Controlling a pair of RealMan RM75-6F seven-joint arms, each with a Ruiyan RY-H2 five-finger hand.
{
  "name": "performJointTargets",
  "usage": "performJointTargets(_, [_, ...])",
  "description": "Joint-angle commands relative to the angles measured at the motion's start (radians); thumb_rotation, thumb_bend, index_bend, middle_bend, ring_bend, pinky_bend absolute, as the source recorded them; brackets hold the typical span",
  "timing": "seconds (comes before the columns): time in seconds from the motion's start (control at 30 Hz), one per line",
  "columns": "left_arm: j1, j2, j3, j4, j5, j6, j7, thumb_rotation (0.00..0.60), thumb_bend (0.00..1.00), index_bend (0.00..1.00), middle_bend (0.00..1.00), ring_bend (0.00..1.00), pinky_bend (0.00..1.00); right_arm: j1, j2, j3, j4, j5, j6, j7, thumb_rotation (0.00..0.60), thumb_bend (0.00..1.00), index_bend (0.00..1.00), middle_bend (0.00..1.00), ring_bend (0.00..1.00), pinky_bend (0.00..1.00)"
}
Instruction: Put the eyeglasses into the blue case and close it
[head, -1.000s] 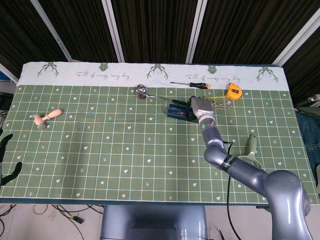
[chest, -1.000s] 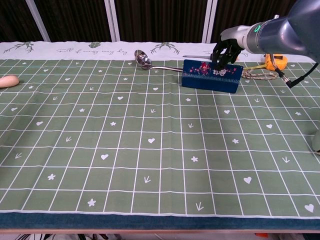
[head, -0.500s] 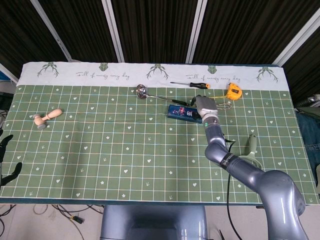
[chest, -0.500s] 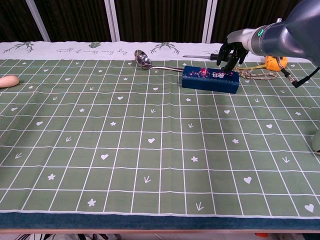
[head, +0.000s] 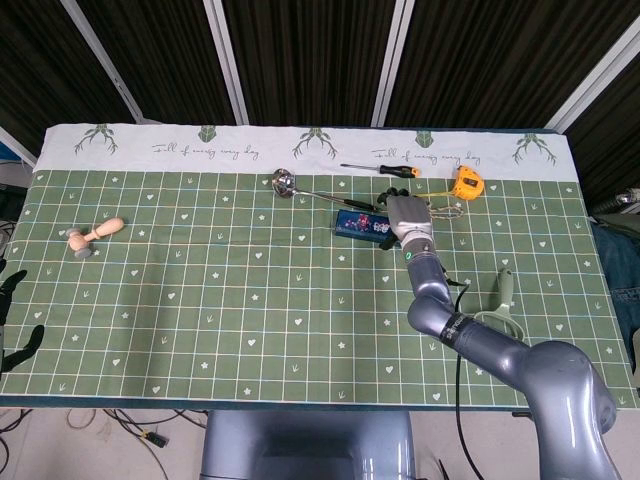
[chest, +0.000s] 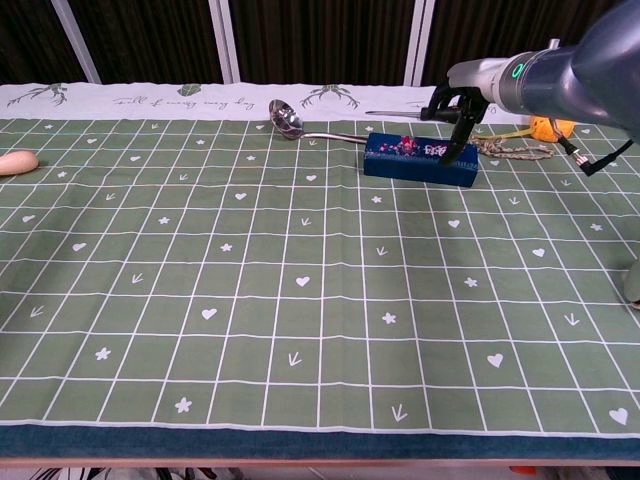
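Note:
The blue case (chest: 418, 158) (head: 357, 224) with a flower pattern lies with its lid down at the back of the green mat, right of centre. My right hand (chest: 456, 110) (head: 401, 214) hovers over the case's right end, its fingers (chest: 452, 145) apart and pointing down onto the lid's edge, gripping nothing. The eyeglasses are not visible in either view. Of my left hand (head: 12, 315), only dark, spread fingers show at the left edge of the head view, off the table and holding nothing.
A metal ladle (chest: 286, 119) (head: 283, 181) lies just left of and behind the case. A screwdriver (head: 385, 169), a yellow tape measure (head: 466, 183) (chest: 548, 125) and a braided cord (chest: 515, 150) sit behind and to its right. A wooden mallet (head: 95, 236) is far left, a green-handled tool (head: 505, 293) near right.
The case's lid has gone from raised to flat shut. My right hand stayed low and opened its fingers over the case's right end.

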Motion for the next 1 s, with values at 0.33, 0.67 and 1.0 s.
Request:
performJointTargets(0.33, [-0.001,0.002,0.0,-0.003,0.0,-0.003,-0.001,0.6,0.31,0.13,0.0,0.0,0.0,-0.002,-0.06,0.011,0.094,0.02,-0.012,-0.003,0.6,0.06,0.31,0.13,0.11,0.23])
performJointTargets(0.67, [0.0,0.003,0.0,-0.004,-0.002,-0.003,-0.003,0.6,0.31,0.14,0.0,0.0,0.0,-0.002,-0.1,0.026,0.164,0.002,-0.034,0.002,0.6,0.11,0.34,0.13,0.11,0.23])
performJointTargets(1.0, [0.0,0.004,0.0,-0.004,-0.002,-0.004,-0.004,0.6,0.31,0.14,0.0,0.0,0.0,-0.007,-0.134,0.04,0.225,-0.018,-0.064,0.007,0.6,0.17,0.36,0.13,0.11,0.23])
